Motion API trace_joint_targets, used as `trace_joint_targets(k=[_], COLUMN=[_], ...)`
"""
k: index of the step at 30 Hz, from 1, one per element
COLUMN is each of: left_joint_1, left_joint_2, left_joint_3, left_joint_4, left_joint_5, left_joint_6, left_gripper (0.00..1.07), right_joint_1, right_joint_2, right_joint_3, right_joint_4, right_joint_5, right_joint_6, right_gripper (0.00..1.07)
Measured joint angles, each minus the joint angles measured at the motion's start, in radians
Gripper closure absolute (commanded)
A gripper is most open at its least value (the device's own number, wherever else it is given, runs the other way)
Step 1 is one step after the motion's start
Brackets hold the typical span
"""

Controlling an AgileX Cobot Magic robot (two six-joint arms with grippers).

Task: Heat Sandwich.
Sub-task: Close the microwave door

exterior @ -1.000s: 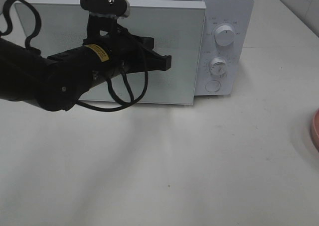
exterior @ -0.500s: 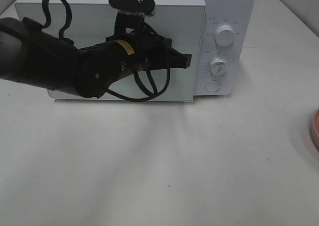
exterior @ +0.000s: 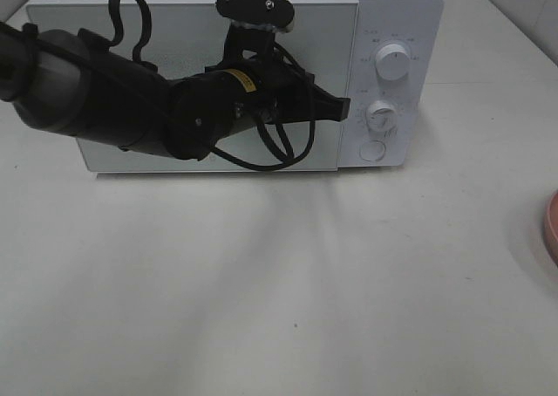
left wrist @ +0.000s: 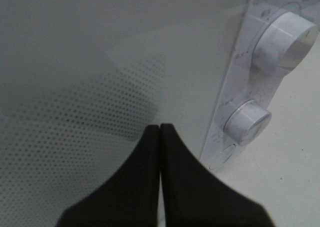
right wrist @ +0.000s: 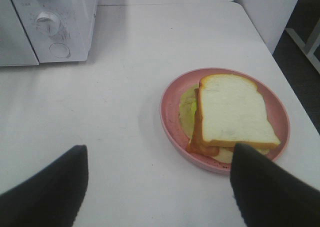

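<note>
White-bread sandwich (right wrist: 235,114) on round pink plate (right wrist: 172,129) lies ahead of wide-open, empty right gripper (right wrist: 157,189); left gripper (left wrist: 160,137) pinched shut, empty.

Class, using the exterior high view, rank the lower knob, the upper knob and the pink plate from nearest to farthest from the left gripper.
From the left gripper:
1. Lower knob, just right of the fingertips on the microwave's panel.
2. Upper knob, higher on the same panel.
3. Pink plate, at the view's far right edge.
</note>
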Motion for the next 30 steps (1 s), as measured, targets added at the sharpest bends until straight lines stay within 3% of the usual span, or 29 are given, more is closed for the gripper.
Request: trace_joint_targets(k=[30], left_joint_1=[0.009], left_joint_2=[0.032], left_joint_3=[-0.054], left_joint_4=[0.014], left_joint_5=[0.037], left_joint_6=[0.002], left_gripper=[1.07], right_joint_1=[0.0], right_joint_2=[0.0], right_joint_3=[0.0], right_joint_4=[0.002], right_joint_5=[0.0], right_joint_6=[0.0], right_gripper=[0.32])
